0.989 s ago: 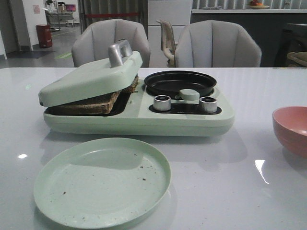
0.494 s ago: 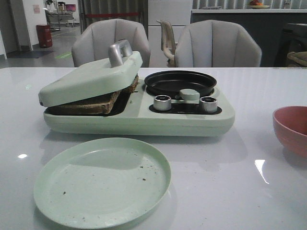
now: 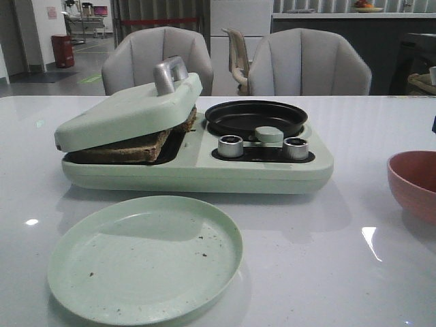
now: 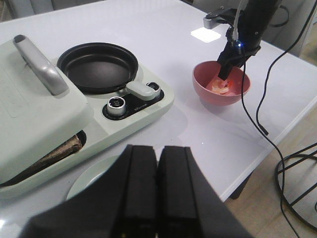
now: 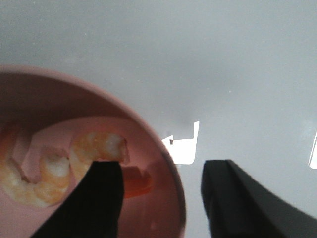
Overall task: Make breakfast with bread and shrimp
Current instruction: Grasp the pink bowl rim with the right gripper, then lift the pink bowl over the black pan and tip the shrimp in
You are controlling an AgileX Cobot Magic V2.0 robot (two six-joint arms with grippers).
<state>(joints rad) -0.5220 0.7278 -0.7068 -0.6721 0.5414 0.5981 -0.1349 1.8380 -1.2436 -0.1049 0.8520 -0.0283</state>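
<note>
The bread (image 3: 133,146) lies in the pale green breakfast maker (image 3: 259,174), clamped under its tilted lid (image 3: 126,109); a crust edge shows in the left wrist view (image 4: 59,152). The shrimp (image 5: 96,146) lie in a pink bowl (image 5: 168,163) at the table's right (image 3: 412,180). My right gripper (image 5: 162,167) is open just above the bowl, one finger over the shrimp, the other outside the rim. The left wrist view shows it reaching down into the bowl (image 4: 224,74). My left gripper (image 4: 157,156) is shut and empty, above the near table edge.
A black round pan (image 3: 255,117) sits in the maker's right half, with two silver knobs (image 3: 231,146) and a pale green knob (image 3: 269,134) in front. A pale green plate (image 3: 144,257) with crumbs lies in front. Cables (image 4: 262,114) hang by the right arm.
The pink bowl has darkened, as under a shadow, and a dark sliver has appeared at the front view's right edge above it. The maker and the plate have not moved.
</note>
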